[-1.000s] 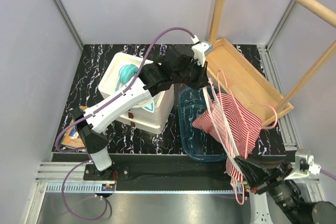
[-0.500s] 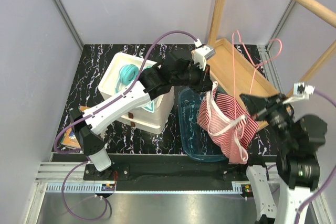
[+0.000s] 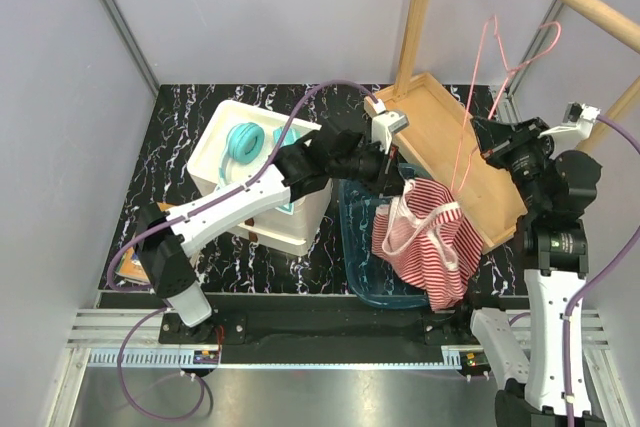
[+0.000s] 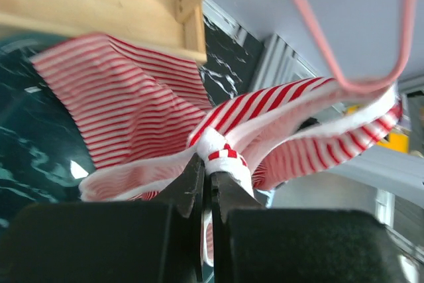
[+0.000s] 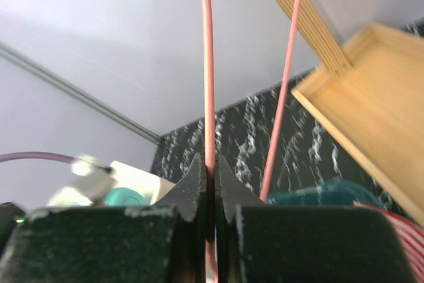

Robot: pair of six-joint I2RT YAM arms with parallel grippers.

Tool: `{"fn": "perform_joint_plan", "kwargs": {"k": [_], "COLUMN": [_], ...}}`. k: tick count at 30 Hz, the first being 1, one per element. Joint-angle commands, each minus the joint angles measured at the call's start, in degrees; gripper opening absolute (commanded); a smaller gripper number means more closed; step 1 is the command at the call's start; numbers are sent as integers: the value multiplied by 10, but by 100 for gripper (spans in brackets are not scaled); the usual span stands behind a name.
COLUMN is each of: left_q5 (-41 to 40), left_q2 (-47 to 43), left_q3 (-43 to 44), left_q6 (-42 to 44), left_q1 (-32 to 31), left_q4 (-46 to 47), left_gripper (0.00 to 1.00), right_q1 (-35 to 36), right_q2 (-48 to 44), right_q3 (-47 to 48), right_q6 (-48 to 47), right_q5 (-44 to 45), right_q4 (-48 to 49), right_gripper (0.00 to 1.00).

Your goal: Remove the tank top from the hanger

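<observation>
Top external view: over the counter (image 3: 180, 117), the largest change is the right arm. A second ago it was at the near right corner; now it is by the right edge, in front of the wooden rack (image 3: 440, 117). That mostly level move has carried the hanger (image 5: 207, 64) well back, so it hangs above the tank top (image 3: 430, 247) instead of lying spread inside it. The top has slid down into a bunch over the blue tub (image 3: 355, 237) near the middle of the near edge.

The left hand (image 4: 207, 177) has drifted only slightly and is clamped on a knot of striped cloth. The right hand (image 5: 209, 177) is pinched tight on the wire.

In the left wrist view one strap (image 4: 344, 107) still runs along the hanger's lower bend. We judge the top mostly stripped but not yet free, with one more pull apart likely needed.
</observation>
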Motion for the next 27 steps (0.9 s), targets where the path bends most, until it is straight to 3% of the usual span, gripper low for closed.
{"fn": "perform_joint_plan", "kwargs": {"k": [1, 3, 7, 14, 27], "left_q5": [67, 54, 17, -11, -17], "left_q2": [-31, -40, -60, -85, -146], "left_q3": [-22, -27, -33, -49, -99], "left_q6": [-42, -38, -22, -17, -32], "left_q1": [-3, -3, -2, -2, -2], "left_q4": [86, 83, 67, 48, 46], "left_gripper": [0, 0, 0, 0, 0], "right_q1": [2, 2, 2, 2, 2], "right_q2": [-28, -21, -16, -46, 65], "right_q3": [-78, -76, -36, 2, 149], "right_q6": [19, 47, 73, 44, 72], "right_q5": [-56, -50, -3, 85, 343], "right_q4": [289, 280, 125, 65, -38], "right_gripper": [0, 0, 0, 0, 0]}}
